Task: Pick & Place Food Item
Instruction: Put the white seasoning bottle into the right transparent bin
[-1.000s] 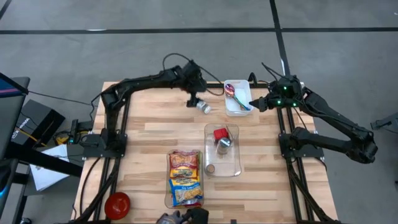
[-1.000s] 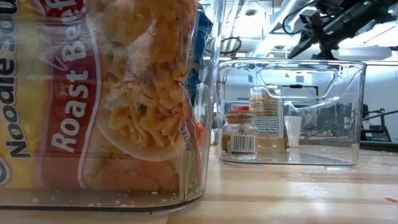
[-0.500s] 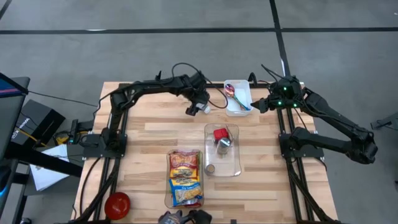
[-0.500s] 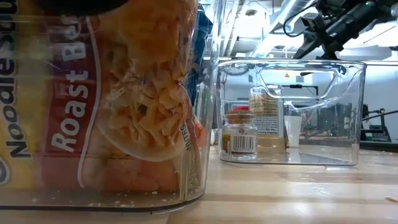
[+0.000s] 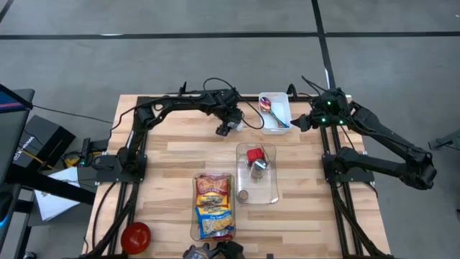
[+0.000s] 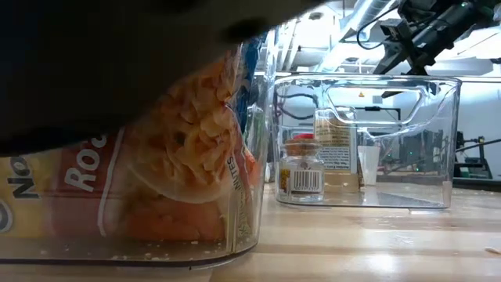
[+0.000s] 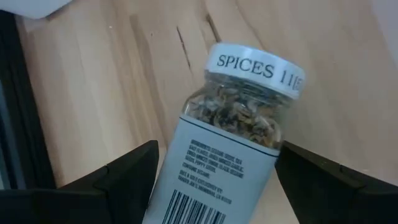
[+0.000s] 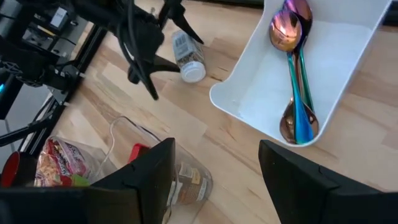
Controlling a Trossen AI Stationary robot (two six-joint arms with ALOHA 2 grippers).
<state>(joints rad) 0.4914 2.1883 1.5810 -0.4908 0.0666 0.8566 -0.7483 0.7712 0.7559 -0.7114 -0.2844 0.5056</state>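
Tabletop: spice jar (image 7: 233, 134) between open left fingers (image 7: 127, 171).

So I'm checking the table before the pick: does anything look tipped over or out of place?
Yes. The spice jar lies on its side on the bare wood, outside both clear bins, while another jar stands upright in the clear bin. The left claw is open around it, not yet closed.

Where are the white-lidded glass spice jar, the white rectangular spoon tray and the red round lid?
white-lidded glass spice jar (image 7: 231, 149), left wrist view, label.
white rectangular spoon tray (image 8: 261, 99), right wrist view, floor.
red round lid (image 5: 136, 235), high view, centre.
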